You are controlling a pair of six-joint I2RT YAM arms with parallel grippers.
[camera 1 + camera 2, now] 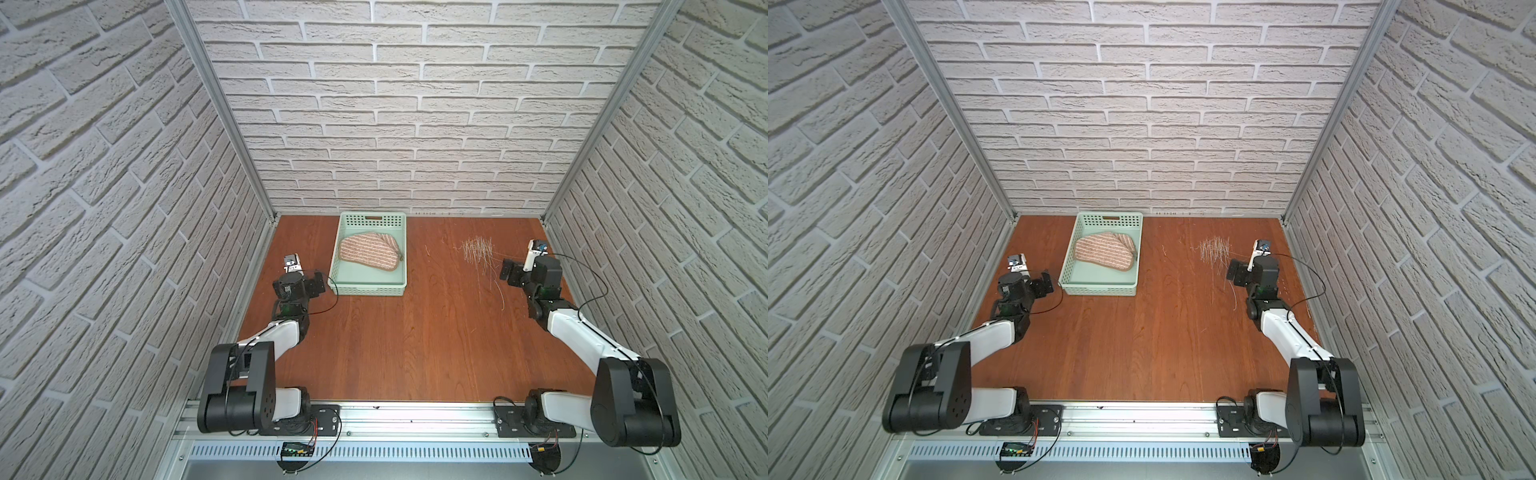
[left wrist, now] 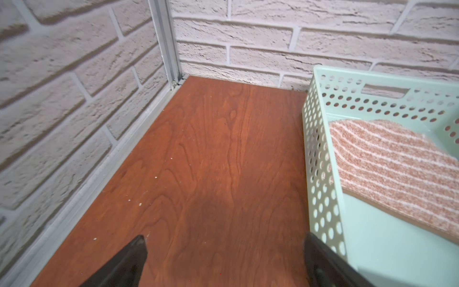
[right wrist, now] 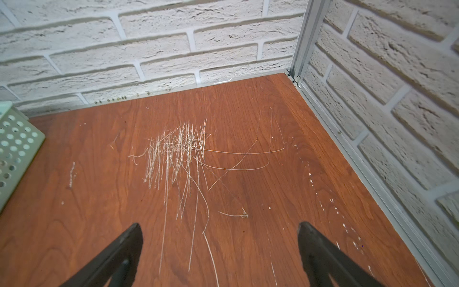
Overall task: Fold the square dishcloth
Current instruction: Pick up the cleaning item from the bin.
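Note:
The square dishcloth (image 1: 370,252) (image 1: 1104,251), tan-brown with thin cream stripes, lies crumpled in the mint-green basket (image 1: 365,289) (image 1: 1096,291) at the back of the table. In the left wrist view the dishcloth (image 2: 397,174) covers only part of the basket's floor beside the jaws. My left gripper (image 1: 311,284) (image 1: 1042,284) (image 2: 224,238) hangs open over bare wood just left of the basket, holding nothing. My right gripper (image 1: 509,272) (image 1: 1235,272) (image 3: 219,225) stands open near the right wall, far from the cloth, with nothing between its fingers.
A patch of pale straw-like strands (image 1: 478,251) (image 1: 1214,249) (image 3: 178,154) is scattered on the wooden table in front of the right gripper. Brick-patterned walls close the back and both sides. A corner of the basket (image 3: 15,149) shows in the right wrist view.

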